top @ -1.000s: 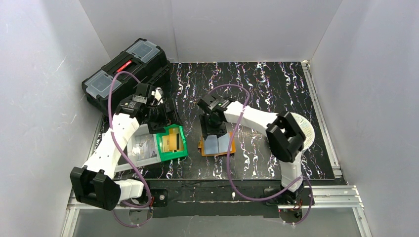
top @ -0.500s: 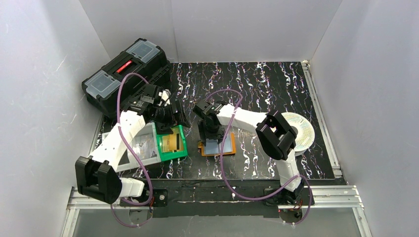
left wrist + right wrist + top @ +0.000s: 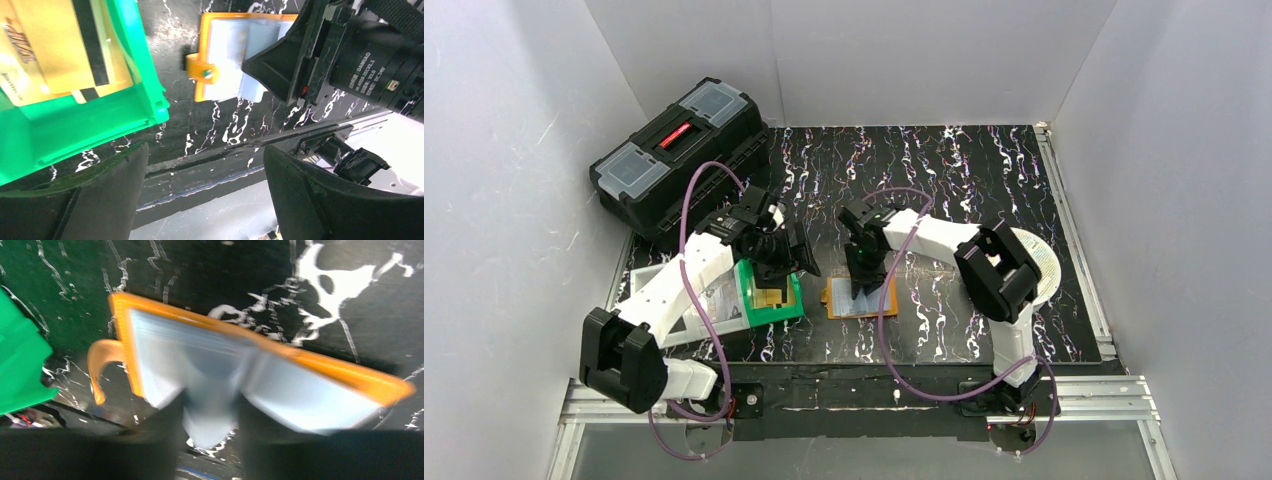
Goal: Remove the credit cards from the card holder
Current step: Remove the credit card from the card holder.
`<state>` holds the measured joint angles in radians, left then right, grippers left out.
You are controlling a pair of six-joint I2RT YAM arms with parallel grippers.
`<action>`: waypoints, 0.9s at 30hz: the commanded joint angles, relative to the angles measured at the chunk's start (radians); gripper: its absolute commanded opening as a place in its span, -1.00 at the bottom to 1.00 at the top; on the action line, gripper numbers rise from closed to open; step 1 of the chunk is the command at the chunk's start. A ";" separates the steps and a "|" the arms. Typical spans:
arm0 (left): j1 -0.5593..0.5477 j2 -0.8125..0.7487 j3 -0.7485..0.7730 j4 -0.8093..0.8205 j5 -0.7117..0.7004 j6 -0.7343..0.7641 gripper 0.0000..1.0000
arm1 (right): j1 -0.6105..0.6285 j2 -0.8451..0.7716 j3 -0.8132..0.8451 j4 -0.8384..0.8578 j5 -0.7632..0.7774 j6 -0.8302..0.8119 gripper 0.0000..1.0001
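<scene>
Over the open card holder (image 3: 165,355), right gripper (image 3: 209,412) blurred, grip unclear, left gripper (image 3: 202,152) spread, empty

Black motor housing (image 3: 372,65) on my right arm: white print, seemingly "DAMIAO"; finer lines unreadable. Gold card (image 3: 47,57): brown lettering, illegible. Toolbox (image 3: 639,165) red label: too small.

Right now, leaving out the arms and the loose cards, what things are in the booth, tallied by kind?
Toolbox: 1
Bin: 1
Tray: 1
Wallet: 1
Disc: 1
Total: 5
</scene>
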<state>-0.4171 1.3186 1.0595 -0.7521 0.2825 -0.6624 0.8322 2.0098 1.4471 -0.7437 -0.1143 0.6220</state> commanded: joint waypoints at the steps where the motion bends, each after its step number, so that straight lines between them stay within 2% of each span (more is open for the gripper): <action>1: -0.070 0.017 -0.008 0.037 -0.008 -0.067 0.66 | -0.029 -0.052 -0.136 0.127 -0.176 -0.055 -0.38; 4: -0.108 0.066 -0.007 0.070 0.010 -0.093 0.58 | -0.052 -0.083 -0.189 0.197 -0.253 -0.058 -0.33; 9: -0.136 0.147 0.001 0.140 0.042 -0.119 0.37 | -0.104 -0.109 -0.258 0.280 -0.364 -0.034 -0.57; 14: -0.151 0.248 0.020 0.187 0.071 -0.112 -0.07 | -0.160 -0.132 -0.311 0.336 -0.426 -0.027 -0.62; 19: -0.172 0.336 0.045 0.253 0.113 -0.111 -0.54 | -0.188 -0.135 -0.320 0.364 -0.482 -0.037 -0.55; 27: -0.200 0.478 0.115 0.253 0.093 -0.111 -0.85 | -0.196 -0.185 -0.315 0.369 -0.498 -0.023 -0.35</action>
<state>-0.6041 1.7668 1.1328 -0.4942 0.3698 -0.7761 0.6411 1.8999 1.1309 -0.3985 -0.5781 0.5983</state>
